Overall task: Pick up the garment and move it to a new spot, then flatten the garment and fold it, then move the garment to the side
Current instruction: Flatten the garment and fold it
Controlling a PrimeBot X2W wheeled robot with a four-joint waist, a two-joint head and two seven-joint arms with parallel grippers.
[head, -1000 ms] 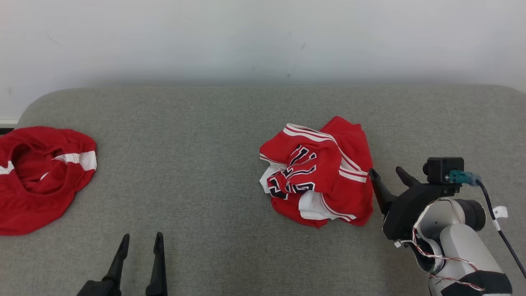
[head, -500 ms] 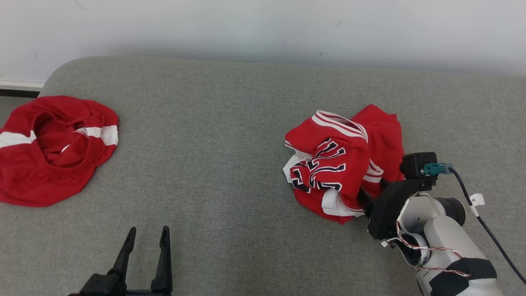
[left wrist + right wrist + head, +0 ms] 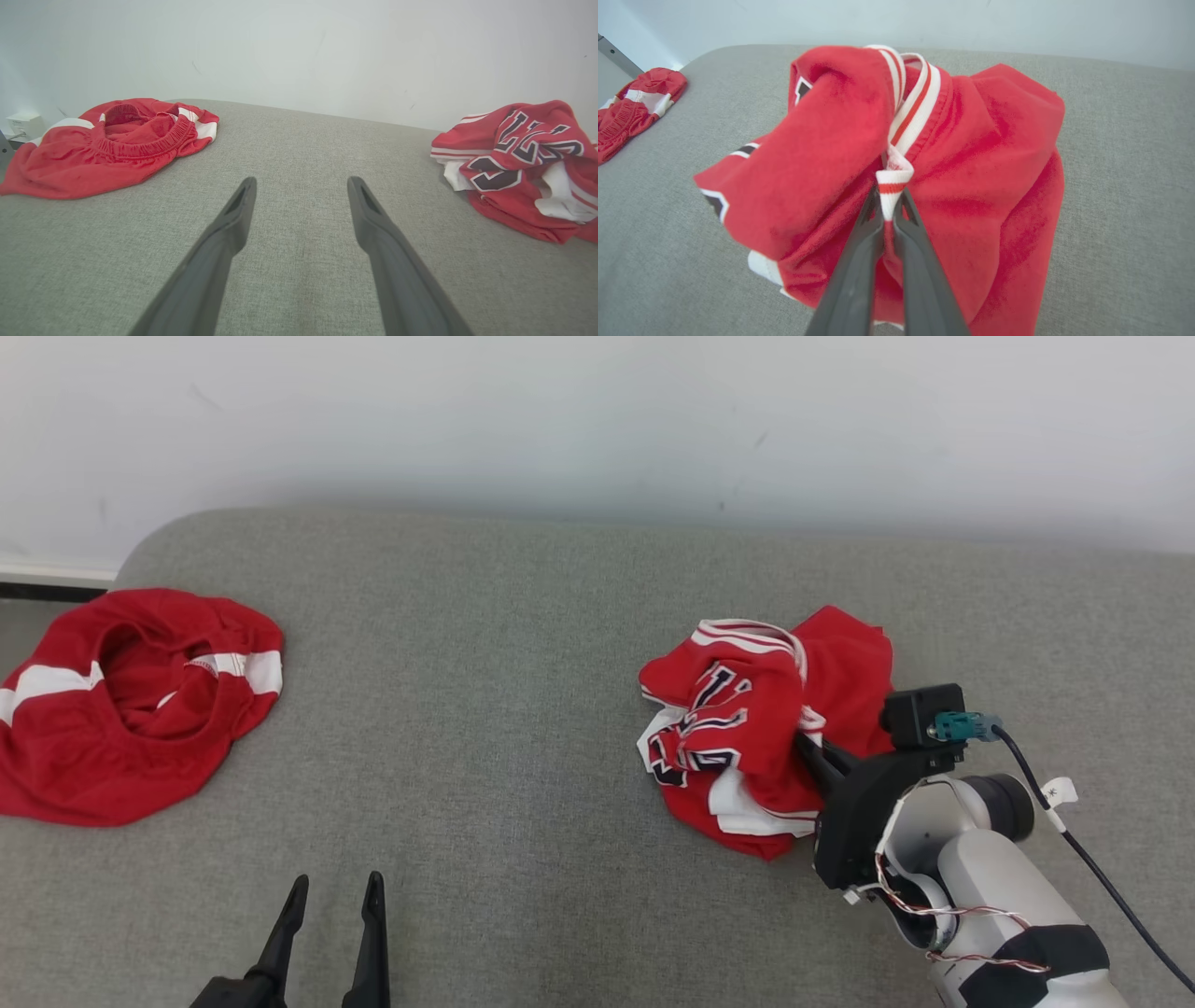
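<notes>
**Garment (image 3: 747,728) being pinched at its striped trim, the lift yet to come**

The right gripper (image 3: 888,198) is clamping a fold of the white-and-red striped trim, its two dark fingers pressed together on the cloth. The garment, a red jersey with dark lettering, is sitting crumpled on the right part of the grey cushion (image 3: 485,709), just in front of the right arm. Most of it seems to be resting on the cushion. The left gripper (image 3: 301,186) is hovering low over bare cushion with its fingers spread wide and nothing between them, well apart from the jersey. A pair of red shorts (image 3: 131,709) is lying at the cushion's far left end.

The robot appears to be working on the first step — picking the jersey up. The next move is probably calling for a steady upward pull, so the bundle hangs free, then a carry toward the open middle. The hold is on a narrow strip only — a jerk could be slipping it loose.
</notes>
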